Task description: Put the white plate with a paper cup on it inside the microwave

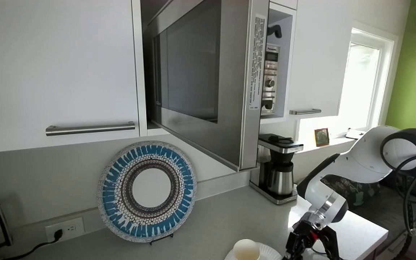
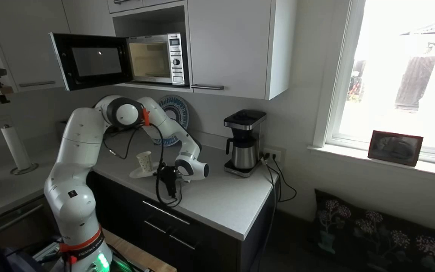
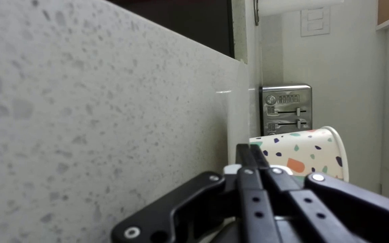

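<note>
End effector (image 3: 250,148) pinched together, I judge on the near rim of the plate (image 2: 142,175), which lies dead ahead, cup (image 2: 144,161) standing on it. Microwave (image 2: 176,54) well above, wallward: I'd lift level.

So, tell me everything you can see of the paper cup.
The paper cup is off-white with orange, green and dark flecks, a rolled rim and sides that narrow toward the base. No dents show. It stands mouth up on the white plate, roughly upright, perhaps leaning slightly, near the front edge of the countertop. The plate is the only contact I can make out; any contents don't show.
</note>
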Available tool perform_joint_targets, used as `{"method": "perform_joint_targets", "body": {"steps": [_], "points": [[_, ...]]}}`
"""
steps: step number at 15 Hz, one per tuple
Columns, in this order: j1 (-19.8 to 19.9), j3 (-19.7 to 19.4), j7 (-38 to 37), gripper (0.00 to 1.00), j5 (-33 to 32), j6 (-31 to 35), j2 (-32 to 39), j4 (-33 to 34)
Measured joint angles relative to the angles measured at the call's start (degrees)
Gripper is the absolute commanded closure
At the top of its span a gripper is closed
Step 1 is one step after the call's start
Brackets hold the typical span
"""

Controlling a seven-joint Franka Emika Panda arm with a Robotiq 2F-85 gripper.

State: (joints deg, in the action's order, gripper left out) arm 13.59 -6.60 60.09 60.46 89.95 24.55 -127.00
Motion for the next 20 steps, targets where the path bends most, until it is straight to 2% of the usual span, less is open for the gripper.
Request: {"method": "perform_joint_targets", "body": {"steps": [20], "points": [[1.4, -0.8, 2.7, 1.00, 1.6, -5.7, 0.8, 0.8]]}}
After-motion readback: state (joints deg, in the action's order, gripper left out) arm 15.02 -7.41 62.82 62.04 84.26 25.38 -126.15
